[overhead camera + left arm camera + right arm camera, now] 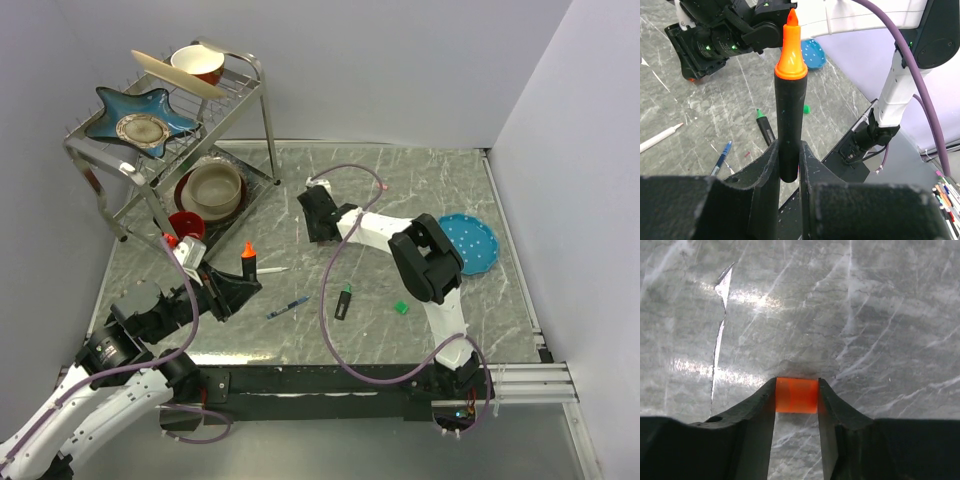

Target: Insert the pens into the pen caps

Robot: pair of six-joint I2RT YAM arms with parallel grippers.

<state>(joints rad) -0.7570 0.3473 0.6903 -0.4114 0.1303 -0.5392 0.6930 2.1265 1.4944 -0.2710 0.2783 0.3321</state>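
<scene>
Only the right wrist view showed the right pincer (796,387) pinching the orange cap (796,396); the left pincer (789,152) gripped the black marker (789,110)

Grey marble table (420,180), plain lavender walls (400,60), metal dish rack (270,135) far left

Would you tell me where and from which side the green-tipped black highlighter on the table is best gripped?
I would take the green-tipped highlighter by mid-barrel, straight down from above, fingers closing across its width. It lies flat on the table, apart from the blue pen and green cap, and that grip leaves its green tip free for capping.
</scene>
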